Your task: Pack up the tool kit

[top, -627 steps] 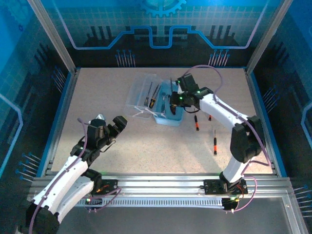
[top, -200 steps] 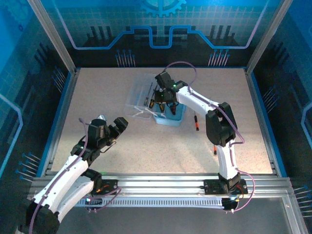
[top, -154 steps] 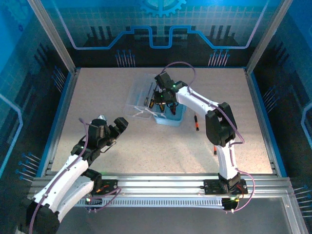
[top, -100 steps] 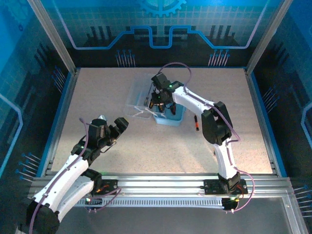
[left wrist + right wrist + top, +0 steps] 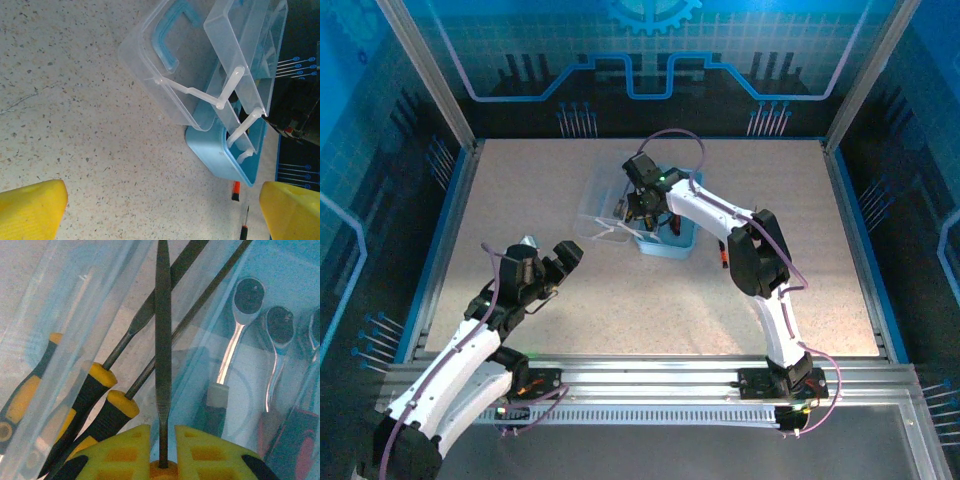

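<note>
The tool kit stands open at mid-table, with a light-blue base and a clear lid folded out to the left. My right gripper hovers over its clear tray. In the right wrist view the gripper is shut on a slim screwdriver whose orange handle end sits between the yellow fingers. Under it lie black-and-yellow-handled screwdrivers and shiny ratchets. My left gripper stands open, well short of the kit, with nothing between its fingers.
A loose orange-and-black screwdriver lies on the table right of the case, also seen beyond the blue base. Another loose screwdriver lies near it. The kit's white hinge arms stick up between lid and tray.
My right gripper has carried the slim screwdriver leftward, from over the blue base to over the clear tray. The left arm has not moved.
</note>
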Tool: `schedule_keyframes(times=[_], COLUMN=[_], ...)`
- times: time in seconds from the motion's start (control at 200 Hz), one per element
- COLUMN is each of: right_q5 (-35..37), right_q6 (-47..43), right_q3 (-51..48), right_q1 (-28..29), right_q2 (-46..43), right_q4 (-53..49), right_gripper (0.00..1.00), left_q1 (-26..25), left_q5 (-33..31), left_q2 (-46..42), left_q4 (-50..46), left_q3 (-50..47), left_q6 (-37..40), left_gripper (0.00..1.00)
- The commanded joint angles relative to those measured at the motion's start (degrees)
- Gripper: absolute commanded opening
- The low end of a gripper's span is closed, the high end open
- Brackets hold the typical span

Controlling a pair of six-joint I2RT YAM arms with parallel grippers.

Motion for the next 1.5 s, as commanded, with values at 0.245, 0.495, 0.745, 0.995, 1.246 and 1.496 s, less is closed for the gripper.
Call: schedule_keyframes(times=[0.245,0.495,0.745,0.995,1.246,1.496], right_q5=[4.1,4.8,5.8,5.6,4.5,4.0], right_q6=[8.6,14.4,23.2,23.5,17.0,10.4], right_q3=[-4.4,-4.4,-6.8,-10.9,-13.7,-22.6], right_q1=[1.0,0.5,0.3,0.1,-0.5,-4.5], right_q2=[-6.0,-5.3,-5.0,-7.7,-14.3,-26.1], right_q4=[2.6,4.4,6.7,11.0,12.2,10.9], right_gripper=[0.12,0.13,0.15,0.18,0.21,0.23], left_q1=[0.6,0.6,0.6,0.6,0.6,0.5], left_q5=[1.0,1.4,1.7,0.8,2.0,2.6], left_q2=[-0.5,-0.4,-0.4,-1.7,-0.2,8.3], left_q4=[0.2,0.5,0.1,-0.8,1.1,3.1], left_q3=[-0.7,-0.6,-0.7,-0.9,-0.9,4.8], left_q6=[-0.3,-0.4,-0.4,0.2,0.7,7.3], left_gripper=[0.99,0.99,0.99,0.99,0.99,0.98])
